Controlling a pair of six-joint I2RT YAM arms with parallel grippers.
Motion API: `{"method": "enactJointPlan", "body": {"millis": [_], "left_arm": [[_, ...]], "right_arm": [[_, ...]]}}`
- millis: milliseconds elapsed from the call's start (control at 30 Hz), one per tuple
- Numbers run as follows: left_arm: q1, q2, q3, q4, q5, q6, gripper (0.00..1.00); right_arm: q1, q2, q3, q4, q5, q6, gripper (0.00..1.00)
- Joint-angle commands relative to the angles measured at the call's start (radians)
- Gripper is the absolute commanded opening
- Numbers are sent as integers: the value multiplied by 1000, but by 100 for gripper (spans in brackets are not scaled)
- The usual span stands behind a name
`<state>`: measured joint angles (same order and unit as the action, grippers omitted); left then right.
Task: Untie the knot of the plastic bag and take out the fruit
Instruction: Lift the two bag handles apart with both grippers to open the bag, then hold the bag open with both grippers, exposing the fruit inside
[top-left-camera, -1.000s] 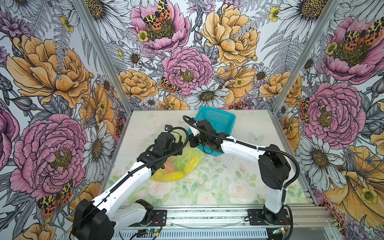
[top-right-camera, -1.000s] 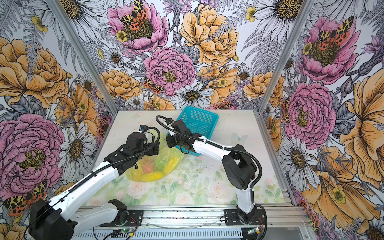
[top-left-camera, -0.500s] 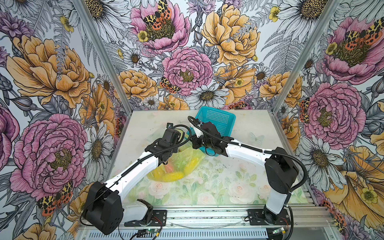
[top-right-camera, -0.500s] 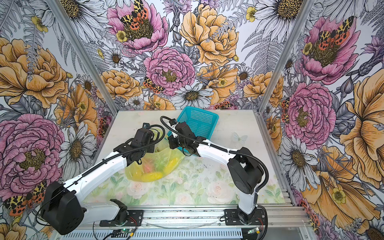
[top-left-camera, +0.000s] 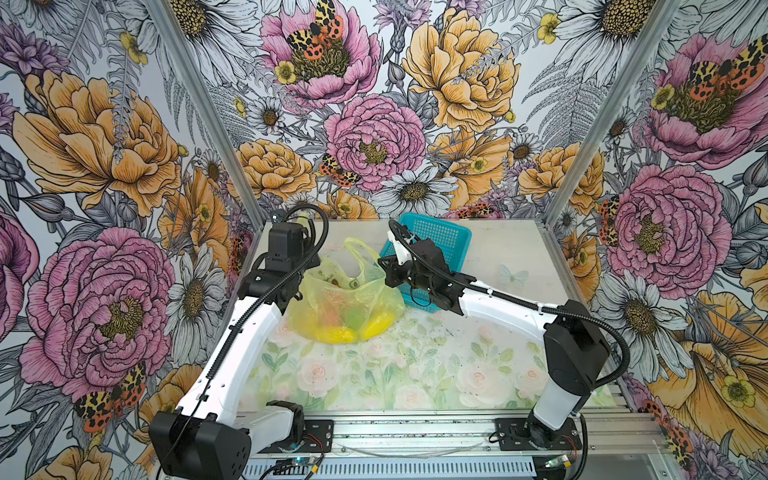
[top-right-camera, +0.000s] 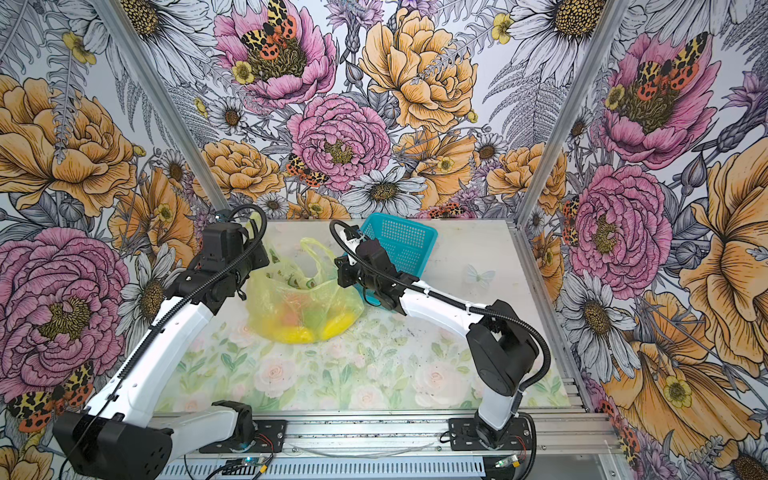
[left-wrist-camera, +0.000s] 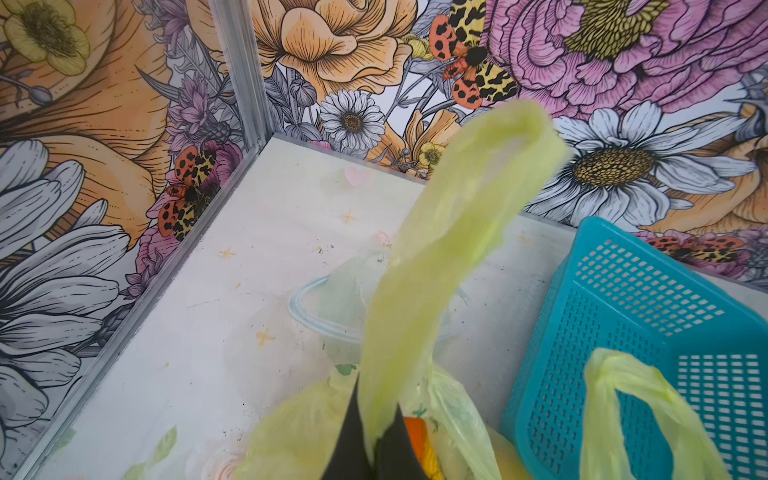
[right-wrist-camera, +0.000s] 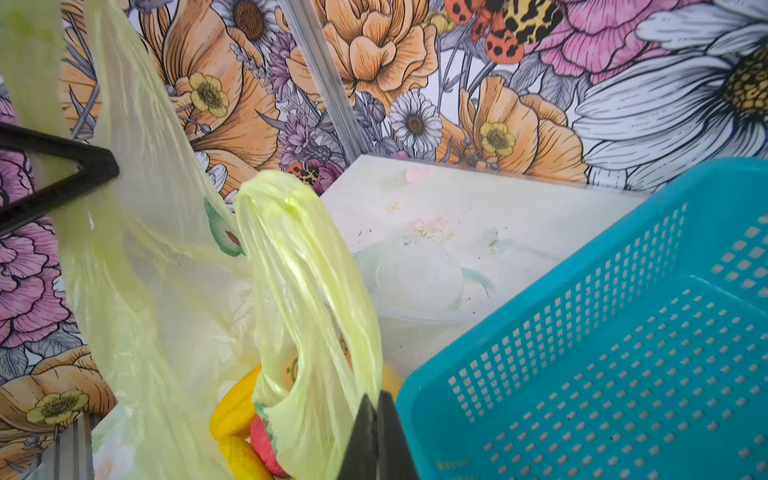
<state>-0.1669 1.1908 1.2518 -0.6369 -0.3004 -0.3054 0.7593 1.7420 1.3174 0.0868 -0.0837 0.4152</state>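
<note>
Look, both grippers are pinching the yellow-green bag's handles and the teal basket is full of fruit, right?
No, the teal basket is empty, as the right wrist view shows. The fruit sits inside the plastic bag. The rest is right: the left gripper and the right gripper are each shut on a handle of that bag.

The plastic bag (top-left-camera: 345, 299) sits on the table (top-left-camera: 415, 374) left of centre, with the fruit (top-left-camera: 336, 332) inside it, heaped toward its near end. The basket (top-left-camera: 444, 239) stands just behind and to the right of the bag. The left gripper (left-wrist-camera: 376, 444) pinches the bag's left side, and the right gripper (right-wrist-camera: 376, 440) pinches its right side, between bag and basket.
</note>
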Motion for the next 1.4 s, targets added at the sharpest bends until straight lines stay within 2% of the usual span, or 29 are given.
{"method": "enactJointPlan", "body": {"millis": [0, 233, 367, 500, 633, 833, 967, 1100, 1167, 1233, 1367], "left_arm": [[62, 18, 111, -65, 58, -13, 0], [147, 13, 245, -73, 84, -13, 0], [141, -18, 229, -65, 135, -25, 0], [96, -145, 21, -3, 129, -72, 0], [29, -304, -245, 62, 118, -130, 0], [-34, -430, -400, 64, 98, -154, 0], [-56, -469, -444, 61, 98, -166, 0], [-59, -510, -444, 34, 49, -160, 0], [-60, -522, -440, 19, 52, -158, 0], [-61, -533, -440, 10, 50, -158, 0], [-61, -546, -454, 5, 33, -152, 0]], "right_arm": [[-6, -17, 90, 27, 42, 4, 0], [-5, 70, 241, 41, 68, 38, 0], [1, 53, 172, 164, 101, 51, 0], [21, 14, -18, 347, 150, 55, 0], [28, -3, -165, 428, 159, 88, 0], [91, -70, -304, 440, 209, 71, 0], [101, -151, -341, 385, 201, 25, 26], [103, -210, -322, 296, 177, -30, 64], [100, -207, -278, 231, 158, -44, 77], [96, -176, -209, 156, 146, -54, 82], [89, -71, -69, 35, 100, -75, 84]]}}
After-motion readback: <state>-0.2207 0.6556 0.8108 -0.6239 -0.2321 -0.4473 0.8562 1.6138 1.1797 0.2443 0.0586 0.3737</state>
